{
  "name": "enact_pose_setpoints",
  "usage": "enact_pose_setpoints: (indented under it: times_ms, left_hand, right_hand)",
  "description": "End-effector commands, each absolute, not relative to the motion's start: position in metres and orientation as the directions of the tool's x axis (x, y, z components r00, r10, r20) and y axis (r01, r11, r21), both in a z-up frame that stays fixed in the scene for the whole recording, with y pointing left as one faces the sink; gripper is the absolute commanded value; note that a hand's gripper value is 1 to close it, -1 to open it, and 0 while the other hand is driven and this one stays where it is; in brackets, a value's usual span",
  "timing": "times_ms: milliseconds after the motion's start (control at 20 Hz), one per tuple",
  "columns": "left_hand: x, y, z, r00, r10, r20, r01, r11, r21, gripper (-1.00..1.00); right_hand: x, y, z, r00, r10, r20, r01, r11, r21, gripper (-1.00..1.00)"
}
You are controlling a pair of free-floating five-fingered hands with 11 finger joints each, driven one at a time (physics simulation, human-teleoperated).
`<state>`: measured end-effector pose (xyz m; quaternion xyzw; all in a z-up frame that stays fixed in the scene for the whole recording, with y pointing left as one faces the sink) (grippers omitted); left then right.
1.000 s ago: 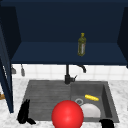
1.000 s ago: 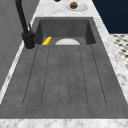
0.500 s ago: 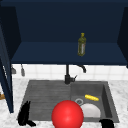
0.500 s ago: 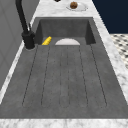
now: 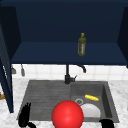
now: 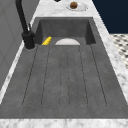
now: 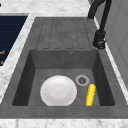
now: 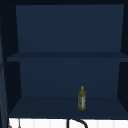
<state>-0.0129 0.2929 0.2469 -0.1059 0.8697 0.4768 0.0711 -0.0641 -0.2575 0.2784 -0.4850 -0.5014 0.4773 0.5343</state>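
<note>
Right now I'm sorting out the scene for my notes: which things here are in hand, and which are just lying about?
In hand:
left hand, low by the sink's front edge
right hand, at the sink's front right corner
both hands empty

Lying about:
white plate in the basin
yellow corn cob beside it
bottle on the shelf
faucet

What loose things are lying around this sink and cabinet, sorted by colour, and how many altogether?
Yellow: 1, the corn cob in the basin.
White: 1, the plate beside it.
Olive green: 1, the bottle on the cabinet shelf.
Total: 3.
</note>
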Motion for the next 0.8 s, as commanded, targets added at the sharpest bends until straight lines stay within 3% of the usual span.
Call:
enact_pose_setpoints:
  times_ms: [0,750]
  left_hand:
    - [-0.018,0.291,0.245,-0.971,-0.085,-0.223,-0.237,0.418,0.877,-1.0]
    - [-0.032,0.285,0.235,-0.972,-0.078,-0.221,-0.234,0.39,0.891,-1.0]
  right_hand:
    - [-0.064,-0.257,0.278,0.041,0.996,0.073,-0.024,0.074,-0.997,0.0]
    - [-0.064,-0.257,0.278,0.041,0.996,0.073,-0.024,0.074,-0.997,0.0]
